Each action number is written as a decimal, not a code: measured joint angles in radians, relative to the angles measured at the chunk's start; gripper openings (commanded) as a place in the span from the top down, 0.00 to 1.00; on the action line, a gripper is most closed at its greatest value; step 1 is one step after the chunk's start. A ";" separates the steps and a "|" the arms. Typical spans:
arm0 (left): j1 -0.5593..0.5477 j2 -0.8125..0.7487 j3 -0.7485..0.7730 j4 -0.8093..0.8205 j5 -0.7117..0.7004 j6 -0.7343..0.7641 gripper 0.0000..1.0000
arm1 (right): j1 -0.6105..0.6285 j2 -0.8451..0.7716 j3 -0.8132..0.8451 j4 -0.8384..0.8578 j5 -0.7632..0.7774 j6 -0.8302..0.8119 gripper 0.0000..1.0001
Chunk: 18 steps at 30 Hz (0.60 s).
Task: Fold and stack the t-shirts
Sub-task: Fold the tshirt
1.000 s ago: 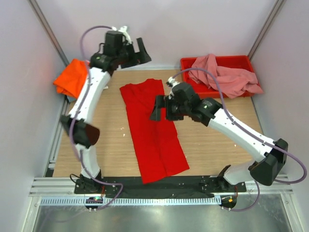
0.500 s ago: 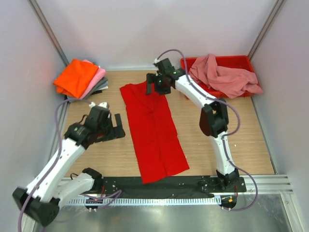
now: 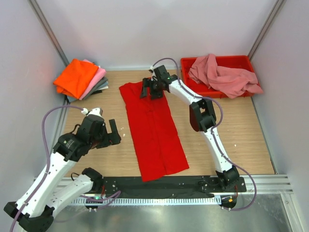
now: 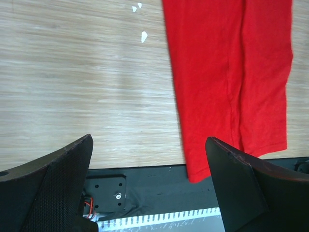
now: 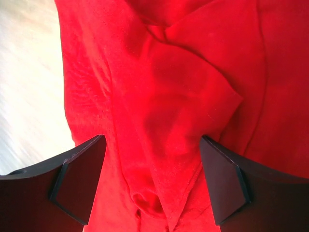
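1. Red t-shirt [image 3: 153, 130], folded into a long strip, lies along the middle of the desk [image 3: 227, 140], running from near its far edge to its near edge.
2. Right pincer [image 3: 149, 90] hangs spread wide over the strip's far end, with rumpled cloth below and nothing pinched.
3. Left pincer [image 3: 115, 134] stands spread over bare wood, left of the strip and apart from it.
4. Orange t-shirt [image 3: 75, 77] tops a stack in the far left corner; dusty pink t-shirt [image 3: 222, 75] is heaped in the tray [image 3: 244, 60] at the far right corner.

Bright red t-shirt [image 3: 154, 135], orange shirt [image 3: 76, 76], dusty pink shirt [image 3: 227, 77], red tray [image 3: 237, 58]
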 measured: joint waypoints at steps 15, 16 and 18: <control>-0.020 0.032 0.000 -0.005 -0.079 -0.040 0.00 | -0.165 0.116 0.132 0.190 0.099 0.182 0.16; -0.020 0.032 0.000 -0.005 -0.082 -0.043 0.00 | -0.167 0.118 0.133 0.196 0.090 0.183 0.15; -0.020 0.032 0.000 -0.006 -0.087 -0.049 0.00 | -0.166 0.118 0.133 0.203 0.067 0.167 0.13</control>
